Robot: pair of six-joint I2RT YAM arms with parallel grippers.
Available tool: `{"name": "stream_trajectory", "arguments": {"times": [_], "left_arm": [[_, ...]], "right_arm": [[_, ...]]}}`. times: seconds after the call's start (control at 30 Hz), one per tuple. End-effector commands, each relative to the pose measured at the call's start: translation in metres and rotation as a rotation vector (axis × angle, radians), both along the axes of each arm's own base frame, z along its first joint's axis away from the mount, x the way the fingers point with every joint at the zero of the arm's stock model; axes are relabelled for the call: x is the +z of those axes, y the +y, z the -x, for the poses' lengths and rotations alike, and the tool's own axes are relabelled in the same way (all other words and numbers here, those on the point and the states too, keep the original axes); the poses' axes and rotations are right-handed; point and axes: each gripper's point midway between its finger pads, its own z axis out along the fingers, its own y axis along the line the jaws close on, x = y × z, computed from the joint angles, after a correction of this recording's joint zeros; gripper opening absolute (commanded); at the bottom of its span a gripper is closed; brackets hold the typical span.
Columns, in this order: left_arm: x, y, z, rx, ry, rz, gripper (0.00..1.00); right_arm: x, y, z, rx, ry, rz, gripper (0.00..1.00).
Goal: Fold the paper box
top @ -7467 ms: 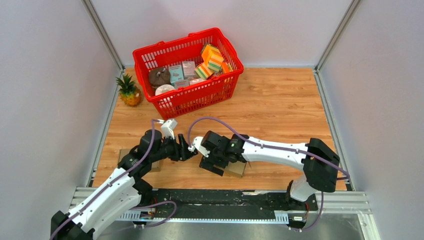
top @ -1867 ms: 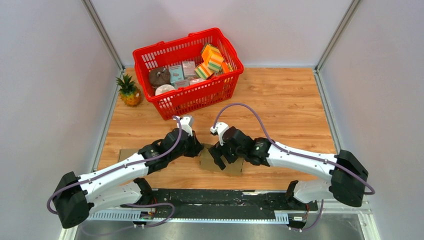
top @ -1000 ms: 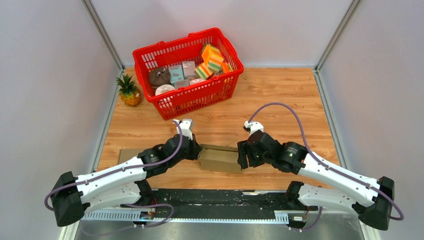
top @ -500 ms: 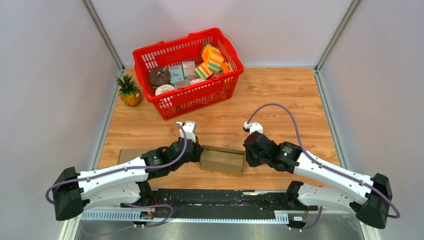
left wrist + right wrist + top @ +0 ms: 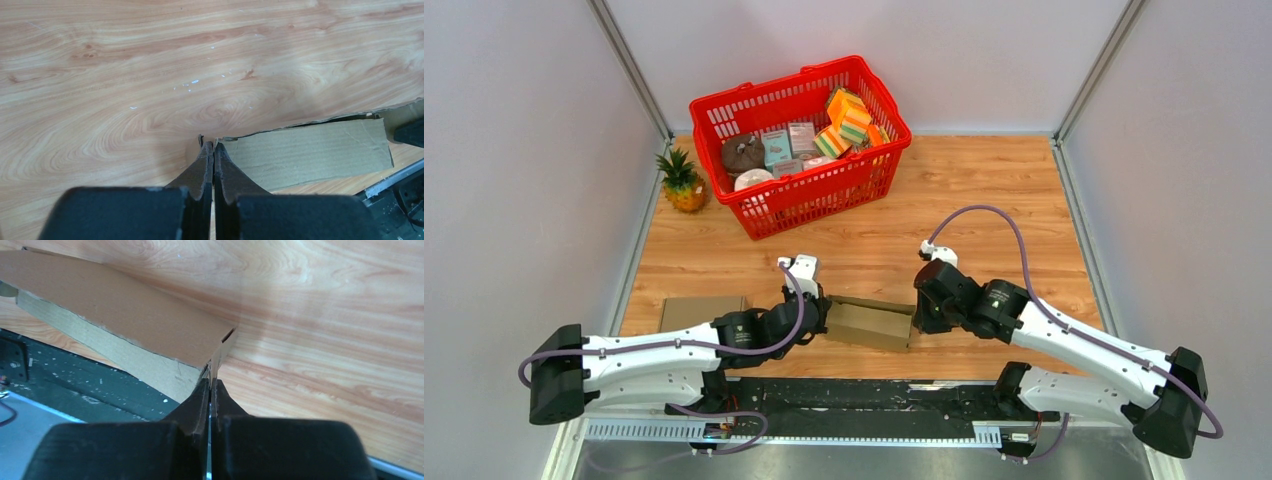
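The brown paper box (image 5: 871,322) lies half-opened near the table's front edge, stretched between both grippers. My left gripper (image 5: 822,313) is shut on its left end. In the left wrist view the fingertips (image 5: 213,146) pinch a thin cardboard edge, and the box panel (image 5: 310,150) runs off to the right. My right gripper (image 5: 914,312) is shut on the right end. In the right wrist view the gripper (image 5: 211,381) clamps the box's end flap, with the box (image 5: 125,315) stretching up and left.
A second flat cardboard piece (image 5: 702,310) lies behind the left arm. A red basket (image 5: 819,195) with several items stands at the back, and a small pineapple (image 5: 682,180) sits to its left. The black base rail (image 5: 874,395) runs close in front of the box.
The right gripper has come in to the box's right end and shut on it. The left gripper has shifted slightly to the right, and has now shut on the left end.
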Motion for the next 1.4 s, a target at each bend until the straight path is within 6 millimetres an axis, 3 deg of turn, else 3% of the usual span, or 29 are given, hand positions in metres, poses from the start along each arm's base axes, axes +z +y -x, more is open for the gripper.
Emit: {"name": "stream_trajectory", "arguments": {"times": [0.0,0.2,0.6,0.73,0.83,1.1,1.23,1.37], "left_arm": [[-0.029,0.009,0.010,0.000,0.036,-0.075,0.00],[-0.034,0.008,0.014,0.000,0.041,-0.081,0.00],[-0.034,0.008,0.016,-0.003,0.035,-0.078,0.00],[-0.034,0.007,0.017,-0.007,0.035,-0.075,0.00],[-0.034,0.007,0.016,-0.007,0.033,-0.078,0.00],[-0.033,0.005,0.017,-0.008,0.031,-0.075,0.00],[-0.033,0.006,0.017,-0.008,0.031,-0.076,0.00],[-0.031,0.008,0.018,-0.006,0.029,-0.067,0.00]], "right_arm": [[0.020,0.017,0.005,-0.068,0.097,-0.130,0.00],[0.033,0.027,0.010,-0.079,0.193,-0.251,0.00],[0.043,0.022,0.001,-0.211,0.293,-0.397,0.00],[0.039,0.031,0.000,-0.213,0.332,-0.455,0.00],[0.025,0.032,0.003,-0.202,0.354,-0.438,0.00],[-0.006,0.018,0.000,-0.238,0.286,-0.374,0.00],[-0.015,0.019,0.005,-0.179,0.244,-0.344,0.00],[-0.013,0.004,0.004,-0.154,0.172,-0.279,0.00]]}}
